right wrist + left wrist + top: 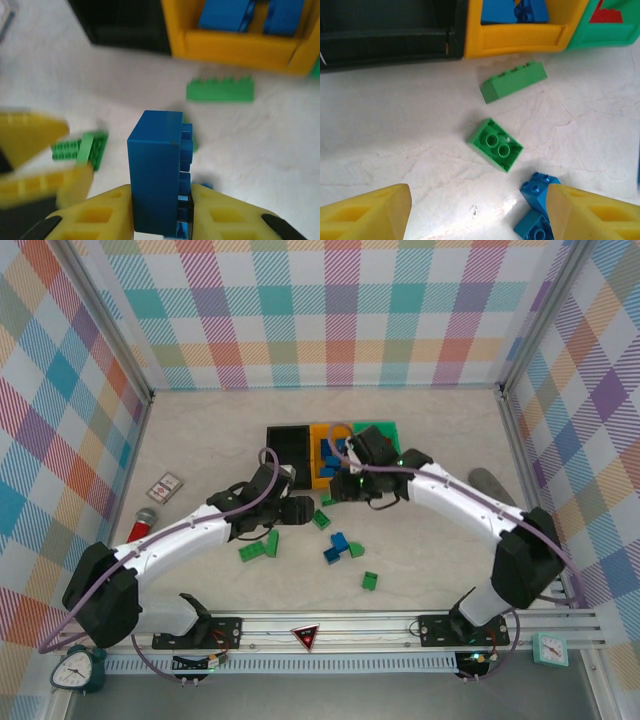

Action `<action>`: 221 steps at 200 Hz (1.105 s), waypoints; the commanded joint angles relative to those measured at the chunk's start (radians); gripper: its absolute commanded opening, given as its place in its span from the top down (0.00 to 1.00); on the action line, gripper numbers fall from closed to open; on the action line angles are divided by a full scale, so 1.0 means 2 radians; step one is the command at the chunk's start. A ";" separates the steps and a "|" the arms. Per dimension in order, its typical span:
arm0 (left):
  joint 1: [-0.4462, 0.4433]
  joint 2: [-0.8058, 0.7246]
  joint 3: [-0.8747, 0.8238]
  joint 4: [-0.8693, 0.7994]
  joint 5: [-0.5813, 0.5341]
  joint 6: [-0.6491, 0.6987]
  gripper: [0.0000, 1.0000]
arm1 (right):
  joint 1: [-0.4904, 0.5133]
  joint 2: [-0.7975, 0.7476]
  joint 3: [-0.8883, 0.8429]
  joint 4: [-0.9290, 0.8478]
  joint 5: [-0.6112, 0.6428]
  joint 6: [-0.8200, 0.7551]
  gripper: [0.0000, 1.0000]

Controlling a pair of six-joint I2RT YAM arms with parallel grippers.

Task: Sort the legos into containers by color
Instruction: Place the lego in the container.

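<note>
The right gripper [161, 207] clamps an upright blue lego brick [155, 165] over the table [280, 140], while the left gripper [480, 215] hangs open above a loose green brick [495, 144]. Beyond, the orange bin [235, 47] already holds blue bricks [225, 15]. Carrying the held brick there looks the step in hand, and the next move calls for a release squarely over that bin.

2 white arms [190, 530], blk joints [100, 598], purple cables [265, 453], yellow claw fingers [370, 215].

Patterned card [165, 486] beside red tube [141, 526]; grey oblong [490, 484] right.
</note>
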 commanded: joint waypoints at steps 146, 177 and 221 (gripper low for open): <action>-0.092 -0.002 -0.054 0.025 0.034 -0.014 0.29 | -0.069 0.132 0.118 0.011 -0.004 -0.088 0.44; -0.094 0.029 -0.040 0.031 0.042 -0.007 0.29 | -0.068 0.077 0.053 0.022 -0.008 -0.080 0.44; -0.103 0.069 -0.023 0.039 0.062 0.003 0.30 | -0.069 0.005 -0.033 0.035 0.005 -0.061 0.43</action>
